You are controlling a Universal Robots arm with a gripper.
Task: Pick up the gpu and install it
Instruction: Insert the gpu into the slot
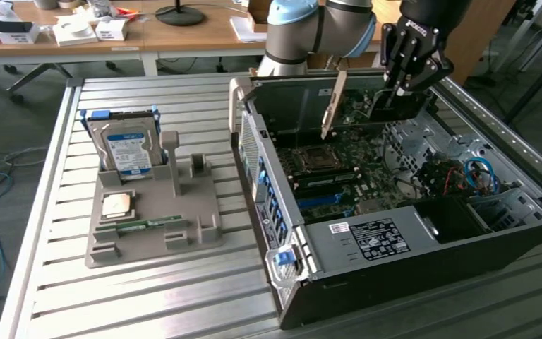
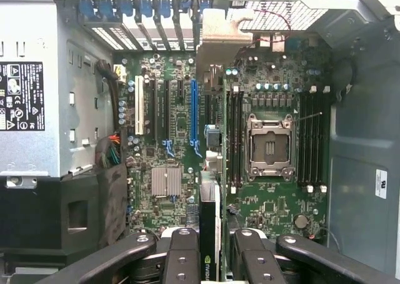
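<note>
Claw (image 1: 399, 86) (image 2: 212, 259) grips the gpu (image 1: 332, 106) (image 2: 210, 231) by its top edge, holding it upright inside the open computer case (image 1: 365, 279), over the case's motherboard (image 1: 341, 169).

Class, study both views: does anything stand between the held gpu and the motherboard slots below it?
Nothing visible does. The gripper holds the gpu on edge above the open case; the motherboard slots beside it lie bare, no cable across them. The strip directly under the gpu is hidden.
</note>
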